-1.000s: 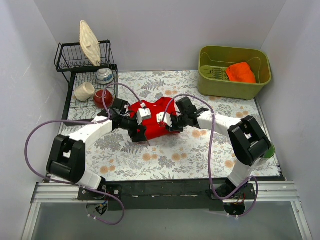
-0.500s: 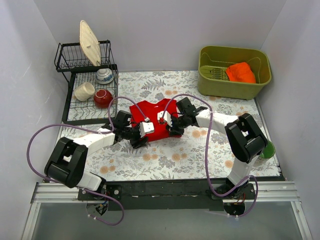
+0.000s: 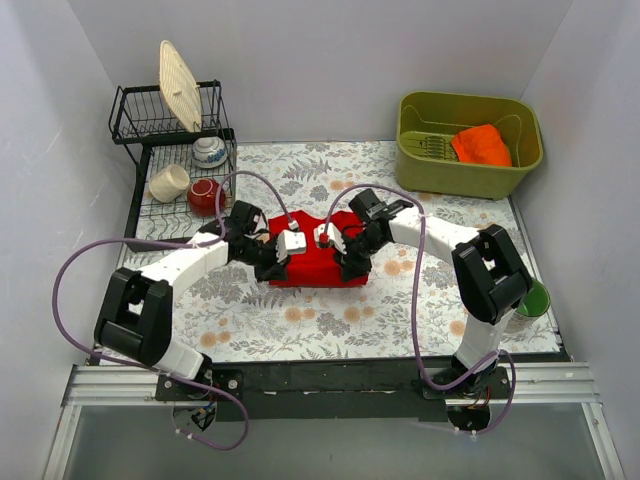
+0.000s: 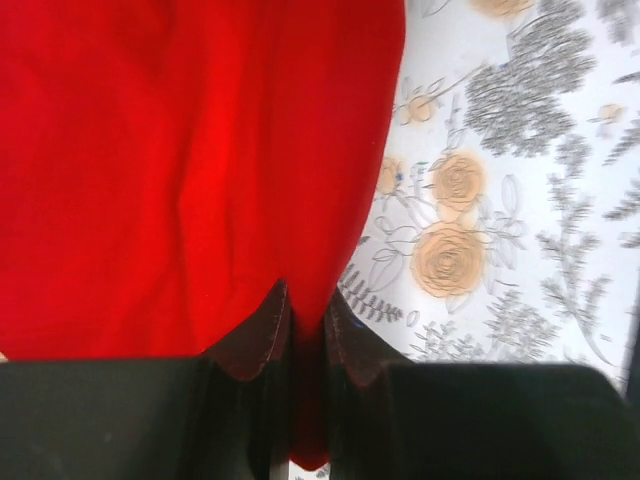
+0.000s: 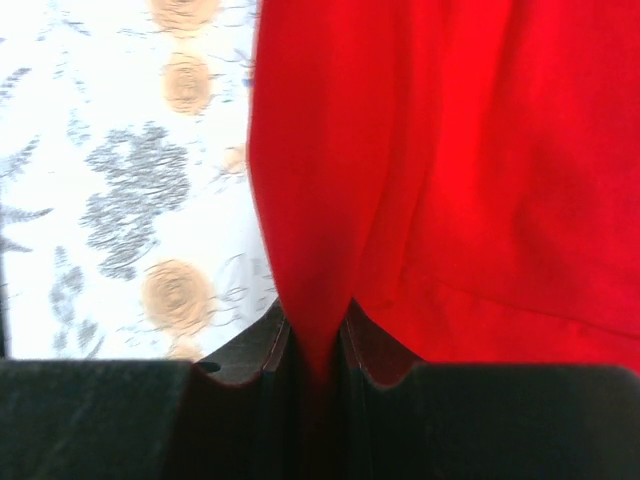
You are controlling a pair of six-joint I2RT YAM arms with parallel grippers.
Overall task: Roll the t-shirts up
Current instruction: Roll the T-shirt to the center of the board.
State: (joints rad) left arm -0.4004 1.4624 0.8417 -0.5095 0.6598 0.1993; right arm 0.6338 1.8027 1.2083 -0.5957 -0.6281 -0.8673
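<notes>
A bright red t-shirt [image 3: 316, 262] lies folded into a low band on the flowered tablecloth at the middle of the table. My left gripper [image 3: 279, 262] is at its left end and my right gripper [image 3: 353, 266] at its right end. In the left wrist view the left gripper [image 4: 308, 300] is shut on a pinch of the t-shirt [image 4: 180, 170] at its edge. In the right wrist view the right gripper [image 5: 315, 325] is shut on a fold of the t-shirt [image 5: 480, 150], which rises between the fingers.
A black dish rack [image 3: 150, 215] at the back left holds a plate [image 3: 180, 85], two cups and a glossy red bowl [image 3: 206, 195]. An olive bin [image 3: 468, 175] with an orange item [image 3: 482, 145] stands back right. A green cup [image 3: 534, 298] sits by the right arm.
The left gripper has closed on the shirt's left edge. Both grippers shifted slightly and the shirt's near edge went from slanted to pulled straight between them.
</notes>
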